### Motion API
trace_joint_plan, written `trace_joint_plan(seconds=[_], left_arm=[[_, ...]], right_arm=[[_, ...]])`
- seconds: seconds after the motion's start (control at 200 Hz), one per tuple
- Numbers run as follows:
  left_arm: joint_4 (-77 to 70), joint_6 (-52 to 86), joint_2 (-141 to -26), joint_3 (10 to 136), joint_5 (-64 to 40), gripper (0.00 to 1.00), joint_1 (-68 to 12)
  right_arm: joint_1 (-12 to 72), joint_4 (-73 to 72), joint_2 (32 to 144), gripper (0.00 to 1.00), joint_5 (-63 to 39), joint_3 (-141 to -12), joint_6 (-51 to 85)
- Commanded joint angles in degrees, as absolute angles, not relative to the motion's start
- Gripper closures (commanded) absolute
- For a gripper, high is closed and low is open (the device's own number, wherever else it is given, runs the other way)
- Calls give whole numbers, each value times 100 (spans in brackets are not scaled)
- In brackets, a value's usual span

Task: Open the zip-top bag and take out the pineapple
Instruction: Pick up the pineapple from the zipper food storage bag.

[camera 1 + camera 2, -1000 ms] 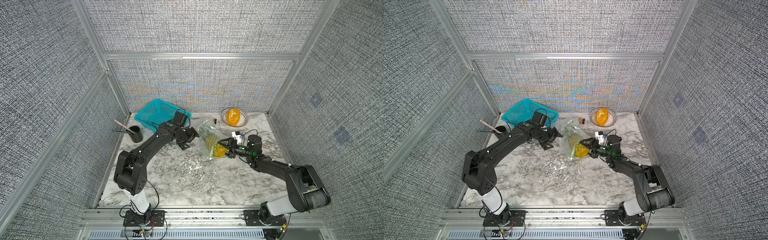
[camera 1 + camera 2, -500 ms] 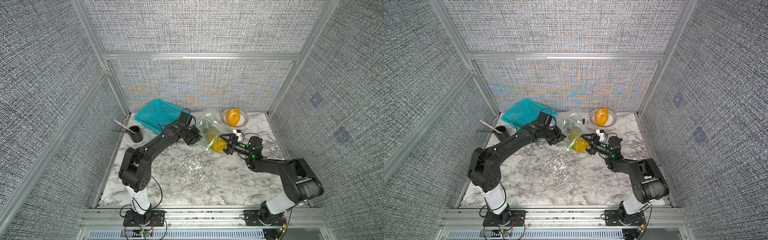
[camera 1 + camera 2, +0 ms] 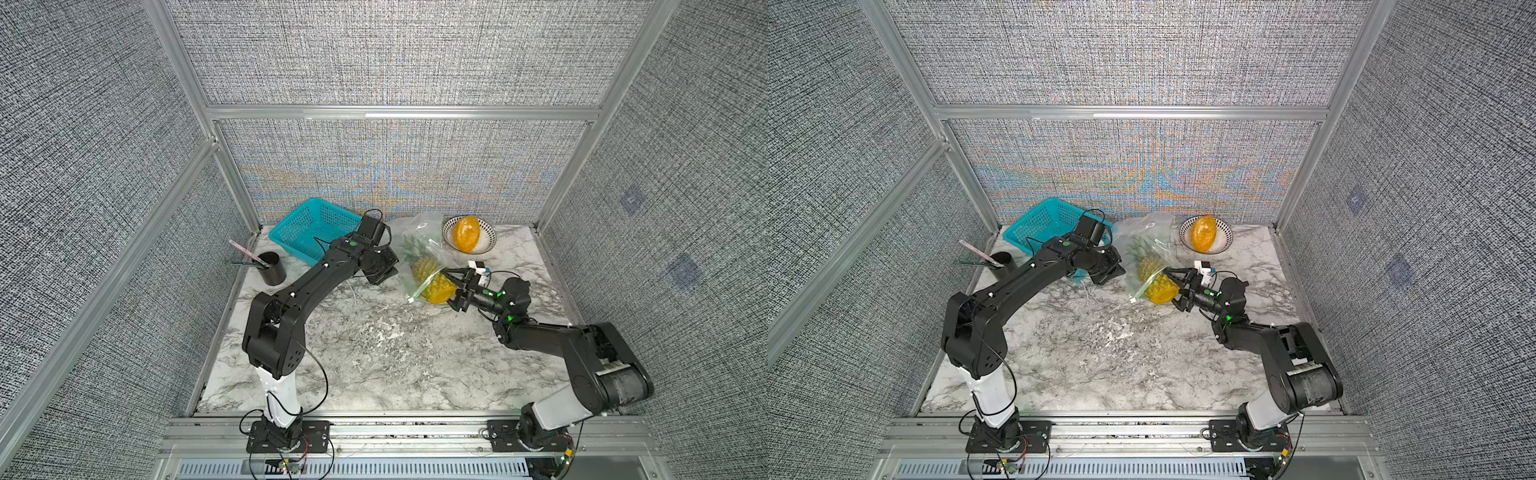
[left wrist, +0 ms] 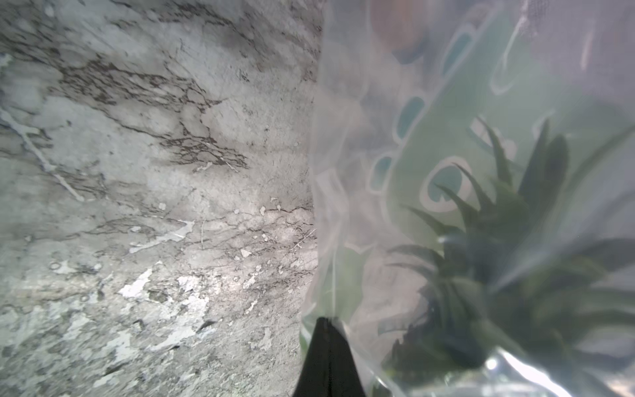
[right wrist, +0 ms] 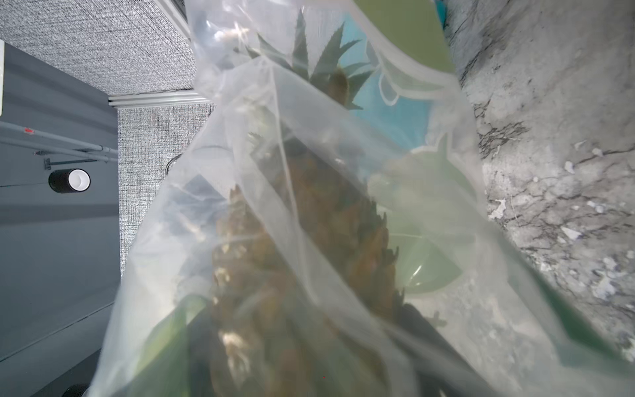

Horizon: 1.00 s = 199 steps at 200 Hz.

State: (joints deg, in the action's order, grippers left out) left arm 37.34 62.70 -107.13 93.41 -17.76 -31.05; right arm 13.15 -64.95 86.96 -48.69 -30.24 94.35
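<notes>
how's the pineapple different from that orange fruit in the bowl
The pineapple has a scaly body and a spiky green crown; the orange fruit is smooth and has no leaves. The pineapple is mostly inside the zip-top bag, with its base sticking out of the mouth and held by the right gripper. The orange fruit sits bare in a striped bowl, and nothing grips it. Both are yellow-orange and oval.
</notes>
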Motion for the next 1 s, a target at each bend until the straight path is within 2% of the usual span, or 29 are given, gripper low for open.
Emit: trace_joint_plan(seconds=[0.0, 0.175, 0.305, 0.355, 0.38, 0.44, 0.515, 0.566, 0.846, 0.991], left_arm=[[3933, 6012, -10781, 9419, -1562, 100, -3052], [3928, 5998, -10966, 9640, -1547, 100, -2963], [3942, 5998, -11004, 9795, -1607, 98, -2863], [3996, 6048, -10989, 9817, -1687, 84, -2839], [4028, 6102, -10964, 9805, -1717, 71, -2830], [3930, 6289, -10864, 9645, -1823, 44, -2816], [3367, 6617, -10723, 9206, -2096, 16, -2822], [3056, 6851, -10673, 8940, -2232, 1, -2826], [2999, 6930, -10515, 8599, -2161, 1, -2806], [2403, 7225, -10494, 8356, -2156, 1, -2810]], right_arm=[[1312, -6045, 8456, 45, -5181, -3015, 9109], [1296, -4909, 8018, 45, -5275, -2854, 8607], [1266, -4596, 7790, 45, -5259, -2632, 8389], [1254, -4570, 7739, 45, -5243, -2543, 8349], [1249, -4594, 7727, 45, -5233, -2508, 8347], [1239, -4764, 7738, 45, -5213, -2427, 8414], [1242, -5031, 7759, 45, -5211, -2367, 8566], [1234, -5189, 7769, 44, -5212, -2342, 8639], [1230, -5701, 7806, 45, -5246, -2294, 9063], [1229, -5878, 7820, 44, -5266, -2213, 9279]])
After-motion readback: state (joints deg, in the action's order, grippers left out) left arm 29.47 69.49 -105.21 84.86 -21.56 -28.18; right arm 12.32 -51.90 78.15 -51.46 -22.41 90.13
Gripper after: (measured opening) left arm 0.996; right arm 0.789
